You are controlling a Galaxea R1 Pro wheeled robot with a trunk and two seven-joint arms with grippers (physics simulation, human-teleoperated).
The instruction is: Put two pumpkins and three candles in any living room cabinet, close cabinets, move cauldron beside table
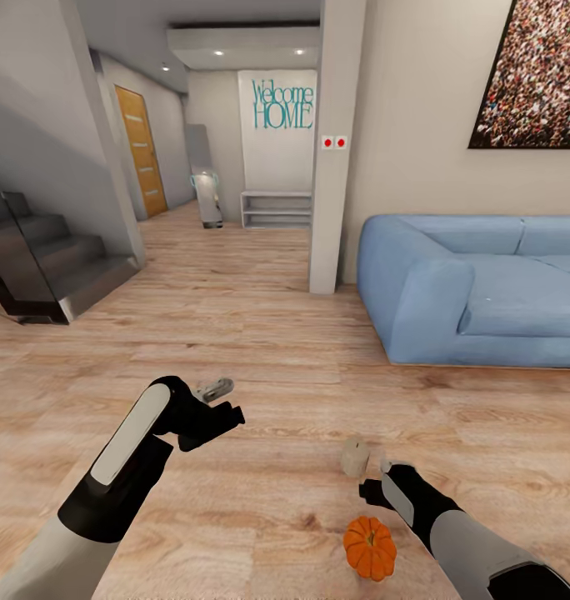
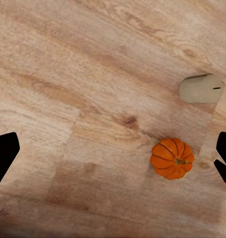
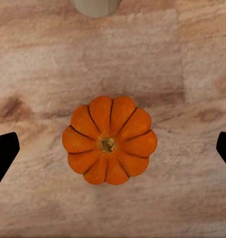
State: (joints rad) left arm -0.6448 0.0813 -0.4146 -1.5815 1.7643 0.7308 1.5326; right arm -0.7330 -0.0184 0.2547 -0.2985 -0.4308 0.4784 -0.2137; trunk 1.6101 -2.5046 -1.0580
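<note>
Hovering over pumpkin [image 3: 109,140] on wood floor [image 1: 260,350], right gripper [image 3: 113,148] w/ jaws open; candle [image 1: 355,457] just beside; left gripper [image 2: 113,153] open too.

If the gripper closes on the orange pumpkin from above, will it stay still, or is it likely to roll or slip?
The pumpkin sits squat on the wooden floor with its stem up, so it will probably not roll. Its round, ribbed sides may let flat fingers slip, though the grooves could help grip. A sideways push might slide it toward the candle nearby.
</note>
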